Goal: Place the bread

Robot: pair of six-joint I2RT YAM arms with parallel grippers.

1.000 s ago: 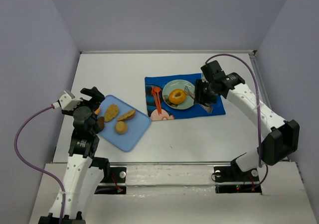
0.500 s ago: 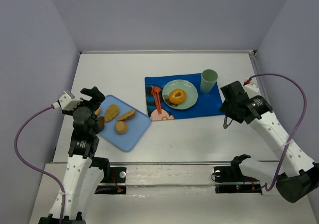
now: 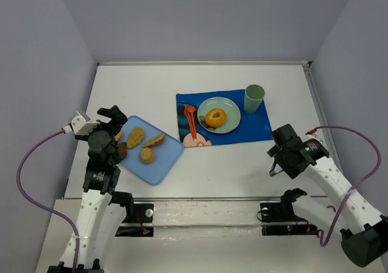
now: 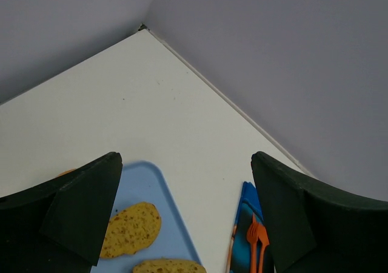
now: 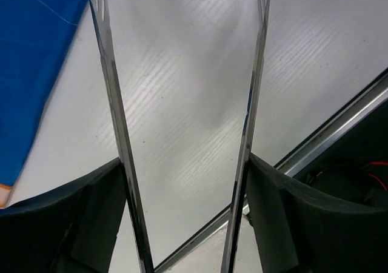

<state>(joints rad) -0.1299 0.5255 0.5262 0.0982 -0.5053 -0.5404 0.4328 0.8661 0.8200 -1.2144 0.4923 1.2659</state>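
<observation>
The bread [image 3: 214,116], a glossy orange-golden ring, lies on the pale green plate [image 3: 230,124] on the blue placemat [image 3: 254,127]; nothing touches it. My right gripper [image 3: 277,159] is near the table's front right, well away from the plate. It holds metal tongs [image 5: 113,91], one arm lying along each finger, the arms spread apart with nothing between them [image 5: 185,164]. My left gripper [image 3: 118,124] is open and empty over the left end of the blue tray [image 3: 165,161]; in its wrist view [image 4: 185,164] table, the tray with its food and the fork end of the placemat show between the fingers.
The tray holds a flat oval piece [image 3: 135,137], a slice [image 3: 154,141] and a small round bun [image 3: 147,155]. An orange fork [image 3: 190,120] lies on the mat left of the plate. A green cup [image 3: 254,98] stands at the mat's back right corner.
My right gripper has drawn back from the plate to the front right of the table, leaving the bread on the plate. The left arm has not moved.
</observation>
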